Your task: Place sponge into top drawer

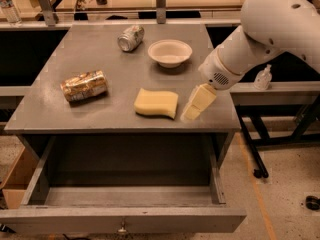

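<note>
Camera view: my tool [190, 113] hangs low over the grey bench [95, 54]; apart or together, I cannot tell. The pale yellow wavy-edged sponge [156, 103] lies just beside it. I should centre above it, pinch, then lower into the grey wooden top drawer [125, 220] open below.

fingers [199, 102]: low over the front right of the worktop [95, 59]
white bowl [170, 52]: upright on the worktop, near, behind the fingers and a little left
can [131, 37]: on its side, farther back and left than the bowl, just beside it
snack bag [84, 85]: shiny gold-patterned, lying well left of the fingers
small clear bottle [263, 77]: off the worktop, right of the fingers
water bottle [9, 6]: far back left corner
cardboard box [17, 181]: on the floor, low left
</note>
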`<state>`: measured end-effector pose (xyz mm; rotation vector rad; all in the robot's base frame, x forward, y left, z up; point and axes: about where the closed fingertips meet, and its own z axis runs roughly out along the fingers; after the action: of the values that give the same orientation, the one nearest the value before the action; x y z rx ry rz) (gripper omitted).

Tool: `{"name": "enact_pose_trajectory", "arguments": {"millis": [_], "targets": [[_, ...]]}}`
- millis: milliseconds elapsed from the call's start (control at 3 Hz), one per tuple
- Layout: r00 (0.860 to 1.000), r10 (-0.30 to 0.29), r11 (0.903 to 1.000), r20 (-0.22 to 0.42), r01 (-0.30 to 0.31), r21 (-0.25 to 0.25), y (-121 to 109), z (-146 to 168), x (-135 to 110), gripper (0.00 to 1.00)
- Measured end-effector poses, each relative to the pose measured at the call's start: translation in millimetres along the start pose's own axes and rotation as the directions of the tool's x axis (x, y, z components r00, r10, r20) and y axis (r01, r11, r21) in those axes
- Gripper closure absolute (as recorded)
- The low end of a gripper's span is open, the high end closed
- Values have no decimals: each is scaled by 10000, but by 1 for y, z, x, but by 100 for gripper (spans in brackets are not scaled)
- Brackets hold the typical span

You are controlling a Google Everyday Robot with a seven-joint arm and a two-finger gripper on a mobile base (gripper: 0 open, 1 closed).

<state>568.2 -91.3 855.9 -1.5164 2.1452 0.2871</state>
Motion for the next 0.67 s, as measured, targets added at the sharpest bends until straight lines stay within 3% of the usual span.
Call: {"name": "enact_pose_trajectory", "arguments": {"millis": [667], "targets": [[9977, -192, 9991, -657, 216, 373, 0, 33, -14, 0]]}}
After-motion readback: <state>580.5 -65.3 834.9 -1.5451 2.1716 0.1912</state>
